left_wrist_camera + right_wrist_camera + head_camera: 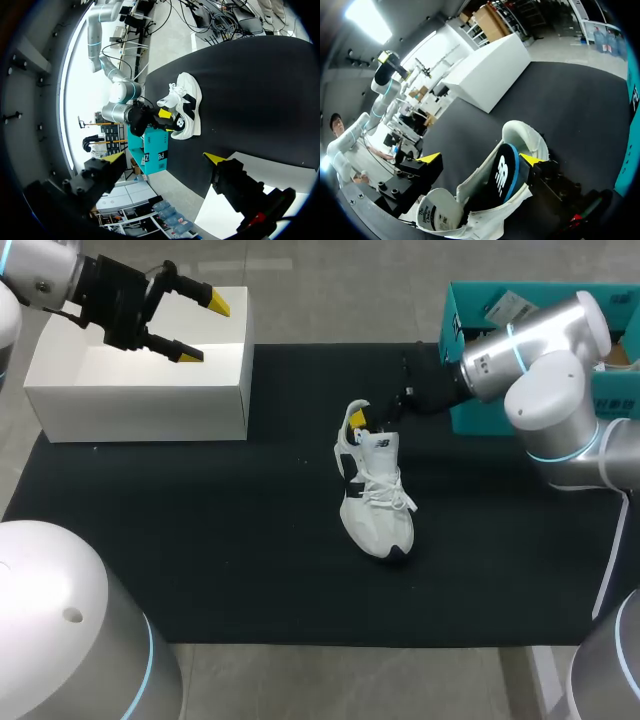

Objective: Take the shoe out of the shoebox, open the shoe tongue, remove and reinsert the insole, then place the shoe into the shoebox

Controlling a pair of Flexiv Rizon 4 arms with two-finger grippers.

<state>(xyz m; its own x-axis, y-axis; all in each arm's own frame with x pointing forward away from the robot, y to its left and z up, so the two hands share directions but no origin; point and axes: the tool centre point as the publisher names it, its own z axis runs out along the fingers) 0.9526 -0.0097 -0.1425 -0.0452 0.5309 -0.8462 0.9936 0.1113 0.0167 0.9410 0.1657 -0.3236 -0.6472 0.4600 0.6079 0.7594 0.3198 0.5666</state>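
Yellow tips on my right gripper [480, 159] are standing wide apart, so I'm reading it as released: the fingers are straddling the heel end of the shoe [372, 495] rather than pinching it. One finger is sitting right against the heel collar, while the other is hanging clear of the shoe's side, with mat showing between them. Between the fingers the dark insole [502, 172], blue along its edge, is standing up on edge out of the shoe's opening, close to that first finger. The tongue [437, 212] is lying folded forward, its label facing the wrist camera. The white shoe is resting laces up near the middle of the black mat [230, 540], outside both boxes, heel toward the table's far side. My left gripper [204, 328] is hovering, also spread and holding nothing, over the open white shoebox [140, 390] at the mat's far left corner. A teal box [458, 315] is sitting at the far right, behind my right arm.
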